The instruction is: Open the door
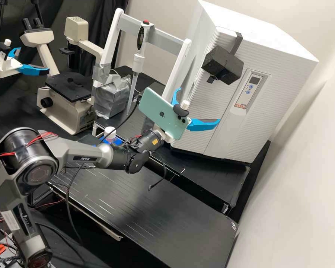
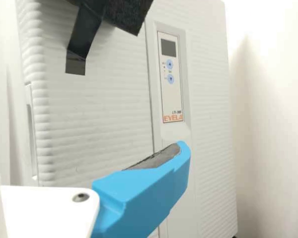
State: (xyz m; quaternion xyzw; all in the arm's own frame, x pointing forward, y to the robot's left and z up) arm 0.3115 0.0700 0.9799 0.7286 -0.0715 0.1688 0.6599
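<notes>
Nearest us, the arm (image 1: 76, 150) reaches up from the seven o'clock side of the high view, a pale green phone (image 1: 162, 113) riding at its wrist. Beyond it, we see the gripper (image 1: 199, 105) spread wide, nothing between its blue fingers (image 1: 204, 125), in front of the white cabinet (image 1: 286, 70). The cabinet's ribbed door (image 1: 212, 100) stands behind the gripper, towards two o'clock, with a dark block (image 1: 223, 66) fixed high on its front. Its seam beside the control panel (image 1: 250, 90) looks closed, so we judge the door shut and the task at its approach stage. What is left is to hook or grip the door's edge and swing it out; the slim recess (image 2: 31, 131) in its side may be the handhold, though we cannot be sure at this angle.
</notes>
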